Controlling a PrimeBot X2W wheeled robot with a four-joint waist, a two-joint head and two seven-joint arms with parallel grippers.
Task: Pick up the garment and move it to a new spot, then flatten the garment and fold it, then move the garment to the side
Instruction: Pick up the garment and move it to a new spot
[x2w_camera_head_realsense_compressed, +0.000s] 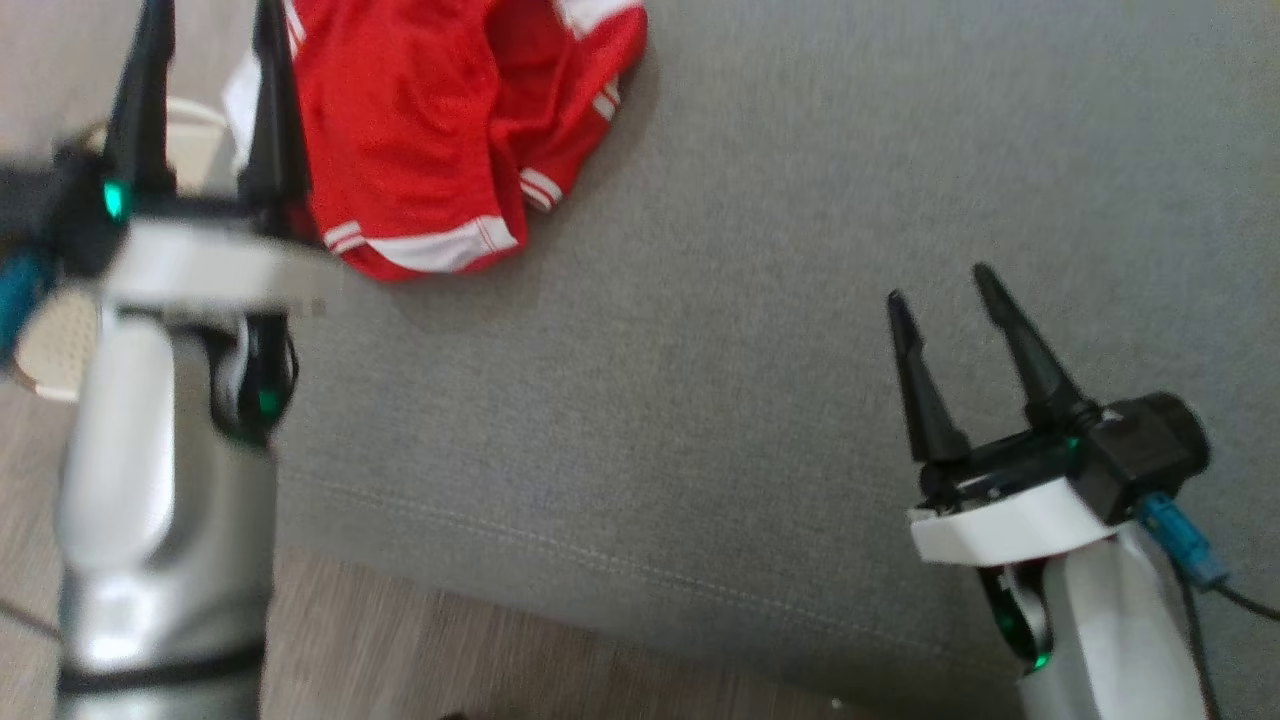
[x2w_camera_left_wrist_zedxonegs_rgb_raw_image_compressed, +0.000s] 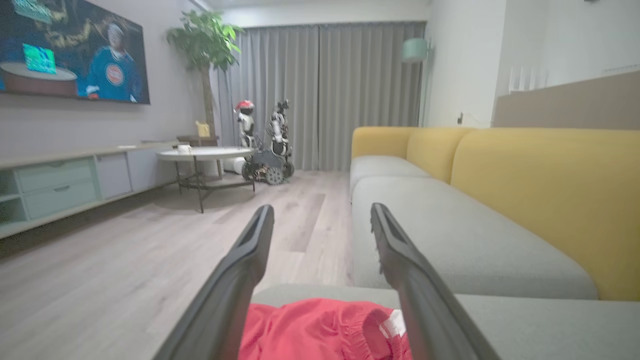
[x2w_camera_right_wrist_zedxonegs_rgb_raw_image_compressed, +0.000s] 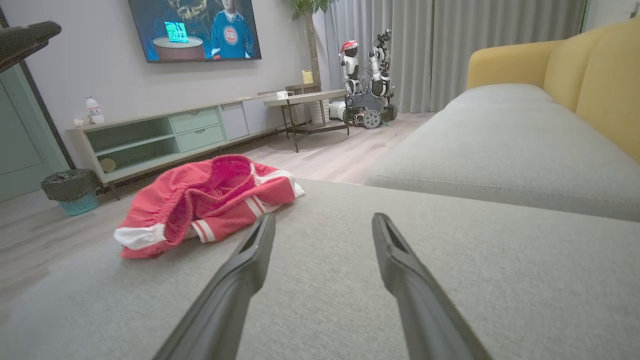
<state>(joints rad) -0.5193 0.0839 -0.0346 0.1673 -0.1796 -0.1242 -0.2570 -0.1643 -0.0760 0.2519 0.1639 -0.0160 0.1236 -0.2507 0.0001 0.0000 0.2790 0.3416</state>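
Note:
The garment (x2w_camera_head_realsense_compressed: 420, 130), red shorts with white stripes, lies crumpled on the grey sofa cushion (x2w_camera_head_realsense_compressed: 760, 300) at the upper left of the head view. My left gripper (x2w_camera_head_realsense_compressed: 210, 20) stands open at the garment's left edge, fingers pointing away from me. In the left wrist view the red garment (x2w_camera_left_wrist_zedxonegs_rgb_raw_image_compressed: 320, 330) shows low between that gripper's (x2w_camera_left_wrist_zedxonegs_rgb_raw_image_compressed: 321, 210) spread fingers; contact cannot be told. My right gripper (x2w_camera_head_realsense_compressed: 940, 287) is open over bare cushion, far to the right of the garment. From the right wrist the garment (x2w_camera_right_wrist_zedxonegs_rgb_raw_image_compressed: 200, 205) lies ahead and left of the open gripper (x2w_camera_right_wrist_zedxonegs_rgb_raw_image_compressed: 324, 220).
The cushion's front edge (x2w_camera_head_realsense_compressed: 600, 590) drops to wooden floor (x2w_camera_head_realsense_compressed: 420, 660). A pale slipper (x2w_camera_head_realsense_compressed: 60, 350) lies on the floor at left. Yellow backrests (x2w_camera_left_wrist_zedxonegs_rgb_raw_image_compressed: 550, 190) line the sofa. A round table (x2w_camera_left_wrist_zedxonegs_rgb_raw_image_compressed: 205, 155), another robot (x2w_camera_left_wrist_zedxonegs_rgb_raw_image_compressed: 265, 145), a low cabinet (x2w_camera_right_wrist_zedxonegs_rgb_raw_image_compressed: 150, 135) and a bin (x2w_camera_right_wrist_zedxonegs_rgb_raw_image_compressed: 72, 190) stand beyond.

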